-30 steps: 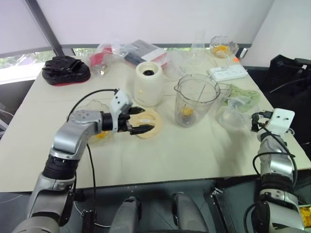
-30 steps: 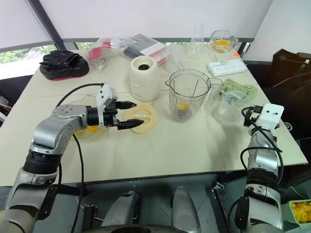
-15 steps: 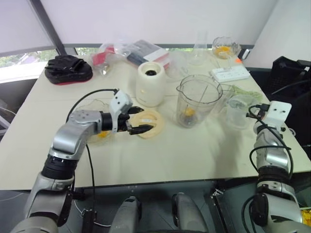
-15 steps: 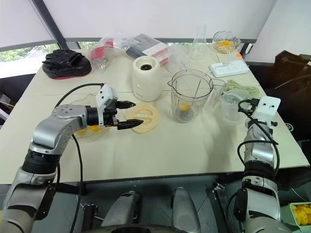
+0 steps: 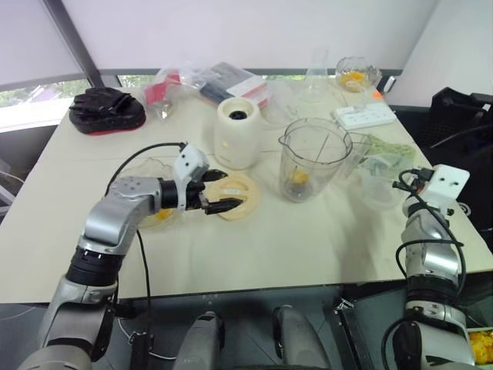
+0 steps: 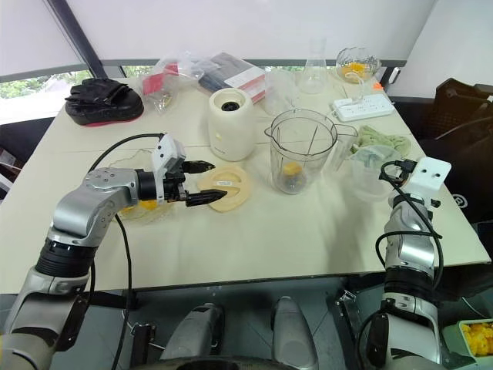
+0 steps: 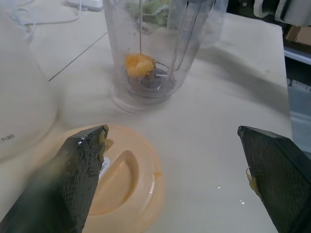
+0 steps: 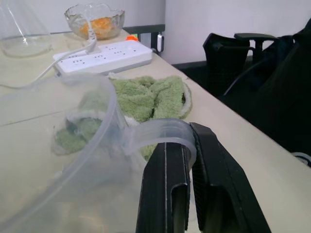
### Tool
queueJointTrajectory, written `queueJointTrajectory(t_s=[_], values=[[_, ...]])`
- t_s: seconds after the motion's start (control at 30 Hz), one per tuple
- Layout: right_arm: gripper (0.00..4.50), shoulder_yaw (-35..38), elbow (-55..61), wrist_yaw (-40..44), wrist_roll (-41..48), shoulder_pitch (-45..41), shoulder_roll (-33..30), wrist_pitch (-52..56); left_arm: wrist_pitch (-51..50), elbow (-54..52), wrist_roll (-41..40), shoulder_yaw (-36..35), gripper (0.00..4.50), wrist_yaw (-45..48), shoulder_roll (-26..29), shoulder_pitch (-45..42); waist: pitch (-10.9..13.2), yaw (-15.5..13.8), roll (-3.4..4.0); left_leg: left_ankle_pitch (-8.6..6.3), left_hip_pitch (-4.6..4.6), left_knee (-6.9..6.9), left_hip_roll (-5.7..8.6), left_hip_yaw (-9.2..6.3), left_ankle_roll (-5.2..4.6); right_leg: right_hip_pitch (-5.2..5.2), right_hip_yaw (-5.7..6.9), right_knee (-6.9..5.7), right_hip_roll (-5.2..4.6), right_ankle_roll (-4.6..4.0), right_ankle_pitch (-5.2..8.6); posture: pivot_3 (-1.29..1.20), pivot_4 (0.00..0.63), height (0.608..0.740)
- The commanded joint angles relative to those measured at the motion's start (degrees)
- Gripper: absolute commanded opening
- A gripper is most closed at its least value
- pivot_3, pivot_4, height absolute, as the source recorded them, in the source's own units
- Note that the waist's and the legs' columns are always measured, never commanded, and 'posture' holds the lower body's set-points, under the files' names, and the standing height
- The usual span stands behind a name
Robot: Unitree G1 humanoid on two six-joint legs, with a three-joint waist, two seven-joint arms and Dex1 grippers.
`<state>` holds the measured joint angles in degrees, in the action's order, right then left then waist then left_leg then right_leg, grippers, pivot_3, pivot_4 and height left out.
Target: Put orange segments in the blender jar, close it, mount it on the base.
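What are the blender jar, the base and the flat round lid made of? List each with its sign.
Blender jar: clear, probably plastic; the orange piece and blade show through its wall.
Base: cream-white, smooth and opaque with a soft sheen, likely plastic.
Lid: pale cream, matte moulded look with a raised grip, likely plastic.

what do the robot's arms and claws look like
Both arms are silver-grey metal with black joint bands and loose black cables. Each wrist carries a white boxy camera block. The left claw has two black fingers with a fine mesh texture; the right claw has the same black fingers.
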<state>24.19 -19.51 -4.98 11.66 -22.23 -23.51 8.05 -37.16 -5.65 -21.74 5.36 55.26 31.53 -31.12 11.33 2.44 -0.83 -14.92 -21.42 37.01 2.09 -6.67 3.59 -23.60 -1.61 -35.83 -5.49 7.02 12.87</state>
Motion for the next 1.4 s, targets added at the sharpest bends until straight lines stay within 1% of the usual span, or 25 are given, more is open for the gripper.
queueJointTrajectory(t_s=[0.03,0.2,0.37,0.57,0.67,0.77,0.87,1.07,1.2,1.4], values=[[0.04,2.2,8.7,-1.1,1.3,-1.1,-1.2,1.2,1.1,-0.9,-0.7,-1.3,4.48,-0.6,0.0,0.0,0.0,0.1,0.08,0.00,-0.01,0.00,0.00,0.00,0.00,-0.01,0.00,0.00,0.00,0.00,0.00,0.00,0.150,0.740],[0.04,2.9,15.0,-1.4,1.5,-3.3,-3.2,4.7,1.5,-0.5,-0.8,-0.9,4.48,-1.3,-0.7,-0.1,0.1,0.1,0.20,0.00,-0.01,-0.04,-0.01,0.02,0.00,-0.07,-0.01,-0.03,0.00,0.02,-0.01,0.00,0.150,0.740],[0.04,3.8,17.1,-1.4,2.4,-8.8,-6.1,7.9,1.8,-0.1,-0.6,-0.6,4.48,-1.9,-1.8,-0.5,0.1,0.1,0.23,0.00,-0.02,-0.02,0.00,0.03,0.00,-0.07,-0.01,-0.03,0.00,0.02,-0.01,0.00,0.150,0.740],[0.04,1.7,19.0,1.4,2.5,-16.2,-10.7,11.0,2.2,0.6,-0.3,-0.3,4.48,-2.3,-2.9,-0.9,0.2,0.0,0.27,-0.01,-0.13,-0.07,-0.01,0.03,-0.01,-0.17,-0.01,-0.02,0.00,0.07,-0.02,0.00,0.150,0.740],[0.04,0.1,20.7,3.3,1.8,-18.1,-12.4,12.9,2.6,1.1,-0.2,-0.1,4.48,-2.5,-3.4,-1.1,0.2,0.0,0.27,-0.01,-0.16,-0.10,0.00,0.04,-0.02,-0.23,-0.01,-0.02,0.00,0.12,-0.03,0.00,0.150,0.740],[0.04,-1.7,23.0,4.7,0.6,-18.3,-13.7,14.4,3.0,1.4,-0.1,0.0,4.48,-2.6,-3.6,-1.2,0.2,0.0,0.26,-0.01,-0.16,-0.14,-0.01,0.03,-0.02,-0.23,0.00,-0.01,0.00,0.14,-0.03,0.00,0.150,0.740],[0.04,-4.8,28.9,7.6,0.0,-17.3,-14.7,17.1,3.3,1.7,-0.1,0.2,4.48,-2.7,-3.9,-1.2,0.2,0.0,0.27,-0.01,-0.22,-0.13,0.00,0.05,-0.02,-0.30,-0.01,0.00,-0.01,0.14,-0.03,0.00,0.150,0.740],[0.04,-6.8,36.0,8.2,-1.9,-14.8,-14.0,21.0,3.5,1.8,-0.2,0.5,4.48,-2.6,-4.1,-1.2,0.2,-0.2,0.27,-0.01,-0.75,-0.07,0.00,0.02,-0.02,-0.86,0.01,-0.10,-0.01,0.18,-0.05,0.00,0.150,0.740],[0.04,-8.9,38.4,8.6,-4.5,-12.7,-14.1,21.1,3.4,1.8,-0.2,0.7,4.48,-2.6,-4.2,-1.4,0.2,-0.3,0.27,-0.01,-0.87,-0.01,0.03,0.03,-0.02,-0.91,0.01,-0.05,-0.04,0.18,-0.06,0.00,0.150,0.740],[0.04,-11.3,38.8,10.2,-9.6,-10.9,-15.7,18.8,3.0,0.9,-0.3,0.8,4.48,-2.7,-4.2,-1.1,0.2,-0.2,0.27,-0.01,-0.87,0.01,0.03,0.02,-0.02,-0.91,0.01,-0.07,-0.04,0.18,-0.06,0.00,0.150,0.740]])
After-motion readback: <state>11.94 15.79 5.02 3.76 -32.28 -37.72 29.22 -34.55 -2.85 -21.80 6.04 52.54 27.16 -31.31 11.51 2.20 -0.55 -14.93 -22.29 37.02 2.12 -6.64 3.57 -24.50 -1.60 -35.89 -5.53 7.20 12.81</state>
